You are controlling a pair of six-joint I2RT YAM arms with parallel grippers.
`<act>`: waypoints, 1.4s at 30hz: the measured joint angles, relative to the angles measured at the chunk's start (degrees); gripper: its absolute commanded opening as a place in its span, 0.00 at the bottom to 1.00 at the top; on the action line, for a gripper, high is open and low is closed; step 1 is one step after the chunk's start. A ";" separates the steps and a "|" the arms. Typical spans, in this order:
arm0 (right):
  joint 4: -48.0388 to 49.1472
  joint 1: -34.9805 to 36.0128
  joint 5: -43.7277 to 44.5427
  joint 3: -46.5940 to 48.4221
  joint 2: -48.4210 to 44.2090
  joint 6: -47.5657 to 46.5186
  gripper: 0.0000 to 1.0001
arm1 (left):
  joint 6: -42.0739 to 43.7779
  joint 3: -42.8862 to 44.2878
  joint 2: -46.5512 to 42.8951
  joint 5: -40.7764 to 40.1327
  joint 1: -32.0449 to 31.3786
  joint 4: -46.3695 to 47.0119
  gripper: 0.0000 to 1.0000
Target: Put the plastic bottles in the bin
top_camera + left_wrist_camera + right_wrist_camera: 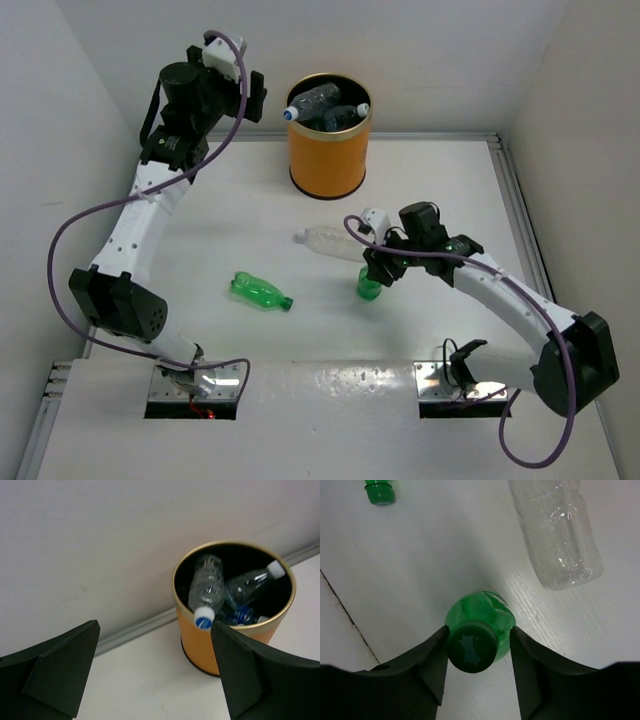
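The orange bin (328, 155) stands at the back centre and holds several clear bottles (318, 100); the left wrist view shows it (200, 640) with the bottles (206, 587) inside. My left gripper (252, 95) (154, 630) is open and empty, raised to the left of the bin. My right gripper (378, 268) is closing on an upright green bottle (485, 607), its fingers at either side below the cap (479, 632). A clear bottle (325, 240) lies just beyond it (560, 535). A second green bottle (260, 291) lies to the left (379, 491).
White walls close in the table at the back and both sides. A raised rail (515, 200) runs along the right edge. The arm bases sit on metal plates (200, 385) at the near edge.
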 measured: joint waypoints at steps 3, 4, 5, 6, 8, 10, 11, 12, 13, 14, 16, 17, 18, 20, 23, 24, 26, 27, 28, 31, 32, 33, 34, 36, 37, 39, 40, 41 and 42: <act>1.90 0.07 -0.39 -0.31 0.00 -0.20 0.19 | -0.20 -3.08 -0.87 -0.39 1.05 -1.44 1.00; 2.58 0.09 -0.50 -0.31 0.00 -0.46 0.15 | -0.22 -3.78 -1.33 -0.46 1.33 -1.90 1.00; 2.56 0.07 -0.94 -0.17 0.04 -0.50 0.07 | -0.24 -4.26 -1.84 -0.66 1.66 -2.16 1.00; 2.03 0.04 -1.05 0.28 0.13 -0.66 0.03 | -0.31 -4.59 -2.29 -0.76 1.99 -2.08 1.00; 0.02 0.07 -1.46 2.16 0.26 -0.81 0.00 | -0.52 -5.01 -3.28 -0.90 2.43 -2.01 1.00; -2.40 0.07 -1.62 6.29 0.26 -0.74 0.00 | -0.87 -5.42 -4.24 -1.05 2.84 -1.79 1.00; -2.84 0.07 -1.53 8.90 0.26 -0.61 0.00 | -1.07 -5.68 -4.68 -1.11 3.04 -1.62 1.00; -2.73 0.07 -1.44 12.00 0.28 -0.11 0.00 | -1.31 -5.97 -5.01 -1.16 3.19 -1.53 1.00; -2.05 -0.09 -1.36 15.06 0.37 0.48 0.00 | -1.49 -6.34 -5.29 -1.18 3.39 -1.38 1.00; -1.14 -0.39 -0.85 19.19 1.01 1.42 0.00 | -1.75 -6.84 -5.53 -1.14 3.58 -1.25 1.00; 3.23 -1.33 0.48 26.86 2.97 3.65 0.00 | -2.49 -7.72 -5.57 -1.03 3.98 -1.14 1.00; 5.92 -1.95 1.36 30.03 4.07 4.76 0.00 | -2.78 -8.20 -5.57 -0.94 4.17 -1.20 1.00; 9.51 -2.71 2.56 33.22 5.44 5.97 0.00 | -2.95 -8.66 -5.57 -0.79 4.28 -1.25 1.00; 15.80 -4.39 4.48 38.40 8.59 7.39 0.00 | -3.17 -9.51 -5.53 -0.66 4.39 -1.51 1.00; 23.65 -7.08 6.58 45.97 15.78 9.70 0.00 | -3.41 -10.10 -5.44 -0.33 4.50 -1.77 1.00; 25.73 -7.87 6.97 48.09 18.45 10.73 0.00 | -3.45 -10.19 -5.44 -0.26 4.59 -1.81 1.00; 27.87 -9.42 7.13 52.00 24.02 12.83 0.00 | -3.61 -10.56 -5.42 -0.26 4.70 -1.68 1.00; 28.41 -10.08 7.15 53.57 26.53 13.88 0.00 | -3.67 -10.73 -5.42 -0.26 4.74 -1.60 1.00; 28.68 -10.80 7.08 55.21 29.44 15.21 0.00 | -3.82 -11.04 -5.42 -0.24 4.74 -1.64 1.00; 27.32 -12.63 5.60 59.41 36.35 18.16 0.00 | -3.85 -11.85 -5.42 -0.13 5.01 -1.70 1.00; 26.73 -13.18 4.87 60.89 38.51 19.02 0.00 | -3.85 -12.11 -5.42 -0.11 5.18 -1.70 1.00; 26.12 -13.57 4.20 61.81 40.09 19.69 0.00 | -3.85 -12.39 -5.42 -0.15 5.40 -1.64 1.00; 25.22 -13.99 3.26 62.31 41.44 20.68 0.00 | -3.82 -12.66 -5.42 -0.17 5.73 -1.64 1.00; 24.17 -14.78 0.52 63.08 42.91 22.18 0.00 | -3.85 -13.27 -5.42 -0.22 6.16 -1.62 1.00; 23.32 -15.08 -0.70 63.84 43.25 22.58 0.00 | -3.85 -13.70 -5.42 -0.35 6.38 -1.53 1.00; 21.35 -15.45 -2.69 65.40 43.43 23.04 0.00 | -3.85 -14.82 -5.42 -0.48 6.62 -1.36 1.00; 20.41 -15.54 -3.63 66.03 43.43 23.12 0.00 | -3.82 -15.39 -5.42 -0.55 6.73 -1.40 1.00; 19.47 -15.65 -4.50 66.66 43.45 23.28 0.00 | -3.80 -15.85 -5.42 -0.59 6.84 -1.60 1.00; 18.36 -15.72 -5.40 67.45 43.71 23.43 0.00 | -3.80 -16.20 -5.42 -0.61 6.88 -1.68 1.00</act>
